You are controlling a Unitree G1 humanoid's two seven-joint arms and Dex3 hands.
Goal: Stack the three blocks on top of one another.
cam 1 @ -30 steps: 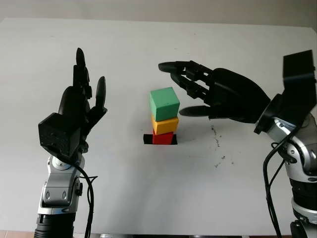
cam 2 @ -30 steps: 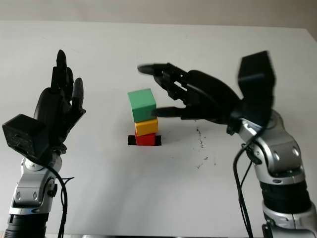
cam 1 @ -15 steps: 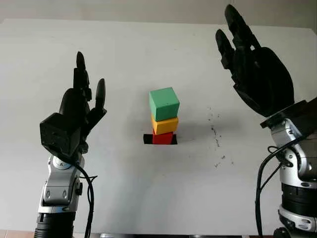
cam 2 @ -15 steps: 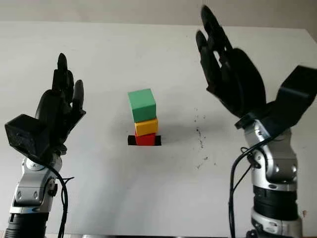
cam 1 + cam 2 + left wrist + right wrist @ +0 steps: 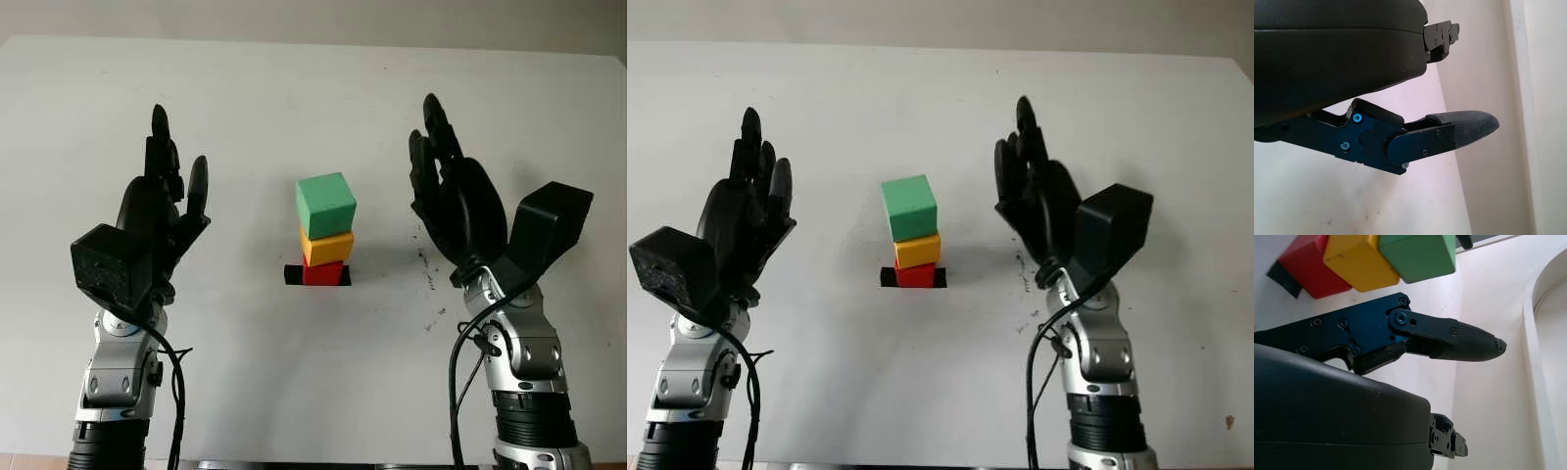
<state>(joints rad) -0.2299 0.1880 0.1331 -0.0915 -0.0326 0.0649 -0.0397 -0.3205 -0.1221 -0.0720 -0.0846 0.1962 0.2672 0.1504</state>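
Observation:
A stack of three blocks stands mid-table: the red block (image 5: 322, 272) on a black mark, the yellow block (image 5: 326, 247) on it, the green block (image 5: 325, 205) on top, slightly turned. My left hand (image 5: 162, 211) is raised left of the stack, open and well apart from it. My right hand (image 5: 446, 201) is raised right of the stack, open, holding nothing. In the right wrist view the red block (image 5: 1310, 267), yellow block (image 5: 1359, 259) and green block (image 5: 1418, 254) line up beyond one finger (image 5: 1464, 342).
The white table (image 5: 294, 372) carries a black square mark (image 5: 293, 275) under the stack and small dark specks (image 5: 431, 279) to the stack's right. The table's far edge (image 5: 294, 41) meets a grey wall.
My right hand drew back from the green block, swung up, then came down to a raised pose right of the stack. The stack and my left hand stayed put.

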